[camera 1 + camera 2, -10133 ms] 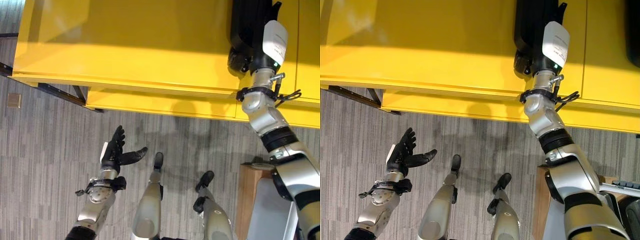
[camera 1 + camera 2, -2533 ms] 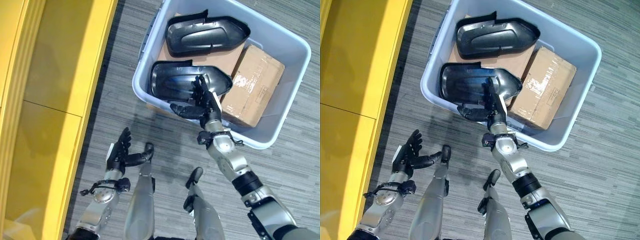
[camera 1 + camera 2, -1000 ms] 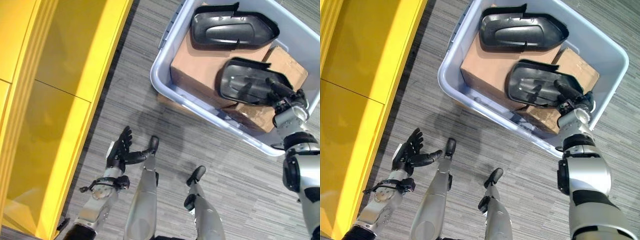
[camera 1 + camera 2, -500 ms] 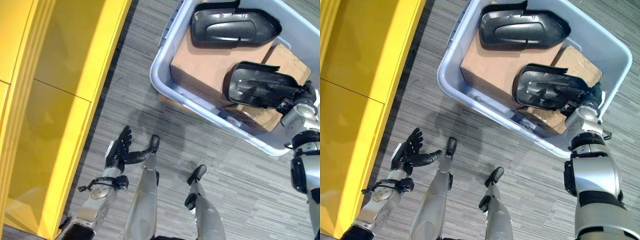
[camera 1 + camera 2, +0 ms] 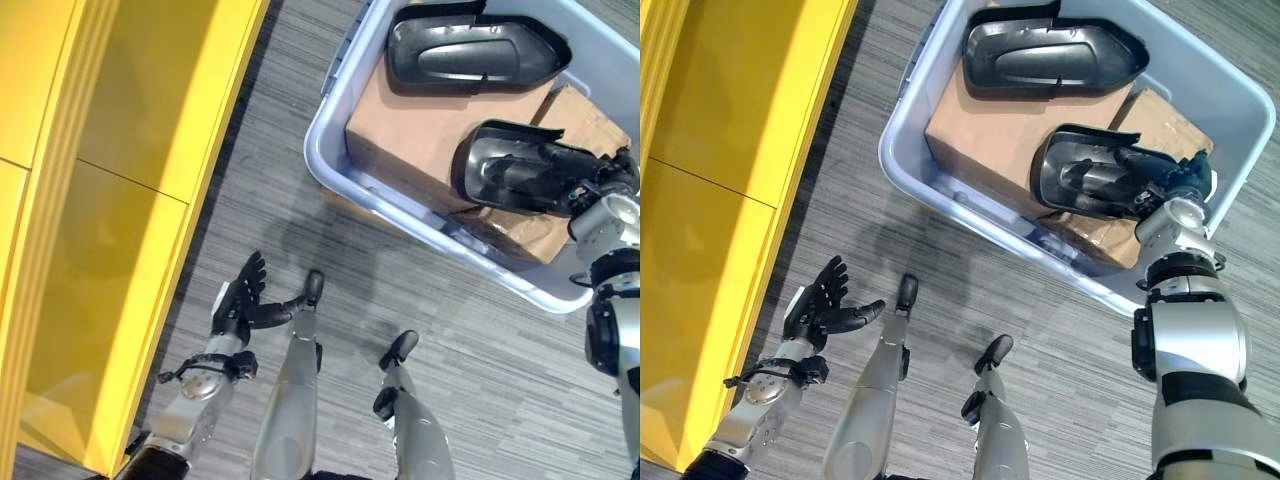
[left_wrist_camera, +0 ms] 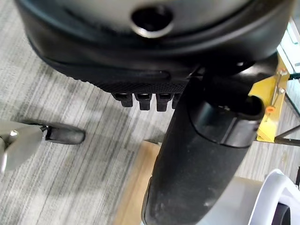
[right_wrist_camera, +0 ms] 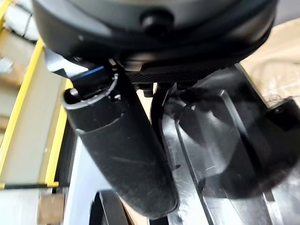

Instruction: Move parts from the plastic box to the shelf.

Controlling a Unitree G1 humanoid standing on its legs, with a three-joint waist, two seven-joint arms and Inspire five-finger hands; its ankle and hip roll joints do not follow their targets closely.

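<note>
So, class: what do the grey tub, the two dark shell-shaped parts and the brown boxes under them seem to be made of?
Tub: pale grey plastic, smooth moulded rim. Dark parts: probably moulded plastic, black with soft glossy highlights. Boxes: brown cardboard, matte; one has taped seams.

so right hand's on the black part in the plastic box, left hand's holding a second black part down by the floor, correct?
Not quite. The left hand holds nothing: its fingers are spread open over the carpet, as the left eye view shows. The rest stands: the right hand is on the nearer black part in the plastic box; the second black part lies in the box.
</note>
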